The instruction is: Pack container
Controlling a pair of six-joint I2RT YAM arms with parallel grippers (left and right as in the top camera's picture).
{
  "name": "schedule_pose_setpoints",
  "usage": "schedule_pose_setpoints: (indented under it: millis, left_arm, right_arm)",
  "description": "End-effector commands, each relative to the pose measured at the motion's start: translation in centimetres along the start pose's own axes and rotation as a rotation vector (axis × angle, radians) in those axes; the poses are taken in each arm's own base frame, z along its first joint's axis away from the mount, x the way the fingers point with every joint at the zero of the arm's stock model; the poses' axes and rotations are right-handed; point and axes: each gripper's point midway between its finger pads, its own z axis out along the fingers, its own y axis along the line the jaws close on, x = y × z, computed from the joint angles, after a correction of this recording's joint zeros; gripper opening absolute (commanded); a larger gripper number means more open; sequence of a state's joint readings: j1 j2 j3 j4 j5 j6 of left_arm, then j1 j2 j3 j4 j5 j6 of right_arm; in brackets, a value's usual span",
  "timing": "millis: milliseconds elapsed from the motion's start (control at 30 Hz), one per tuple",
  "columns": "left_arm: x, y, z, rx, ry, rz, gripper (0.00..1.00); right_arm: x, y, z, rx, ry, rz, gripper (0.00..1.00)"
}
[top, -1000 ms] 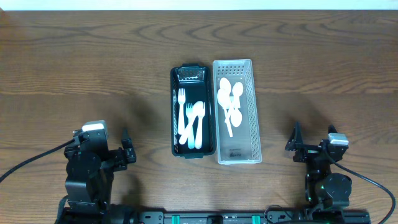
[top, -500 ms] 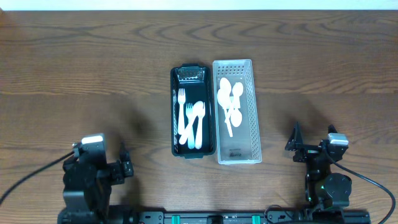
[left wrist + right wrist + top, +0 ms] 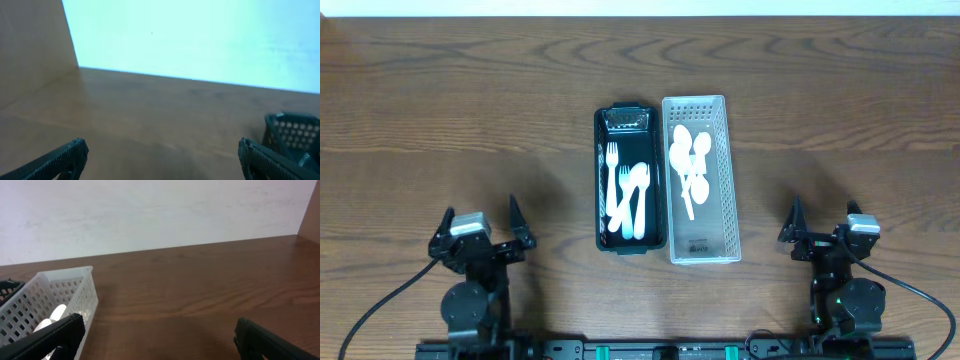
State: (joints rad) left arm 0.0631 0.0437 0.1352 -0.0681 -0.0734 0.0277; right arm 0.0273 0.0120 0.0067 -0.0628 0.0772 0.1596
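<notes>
- At mid-table, overhead alone shows cutlery (image 3: pixel 630 195) inside the black container (image 3: pixel 600 180), just beside the white basket (image 3: pixel 728 180).
- Wrist views catch only their corners.
- Left gripper (image 3: pixel 480 215), right gripper (image 3: pixel 825 215): wide open, empty.

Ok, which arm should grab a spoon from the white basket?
Probably right. Both grippers are open and empty, but the right gripper sits nearer the white basket; the left gripper would cross the black container.

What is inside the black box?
White plastic cutlery lies in the black container: a fork at the left and more overlapping pieces beside it. Anything beneath that pile is covered. The small end section is too unclear to tell.
</notes>
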Motion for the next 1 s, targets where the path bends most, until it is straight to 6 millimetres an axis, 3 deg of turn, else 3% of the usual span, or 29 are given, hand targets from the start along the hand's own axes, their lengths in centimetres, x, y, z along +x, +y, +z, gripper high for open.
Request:
schedule_pose_setpoints:
  millis: [0, 133, 367, 967]
  left_arm:
    - [0.8, -0.1, 0.4, 0.01, -0.027, 0.01, 0.98]
    - [1.9, -0.1, 0.5, 0.009, -0.016, 0.012, 0.98]
    - [5.4, 0.0, 0.7, 0.004, 0.09, -0.048, 0.98]
    - [5.4, 0.0, 0.7, 0.004, 0.091, -0.048, 0.98]
  right_arm:
    - [0.1, 0.3, 0.0, -0.015, 0.003, -0.008, 0.99]
    - [0.1, 0.3, 0.0, -0.015, 0.003, -0.008, 0.99]
    - [0.1, 0.3, 0.0, -0.015, 0.003, -0.008, 0.99]
    - [0.1, 0.3, 0.0, -0.015, 0.003, -0.008, 0.98]
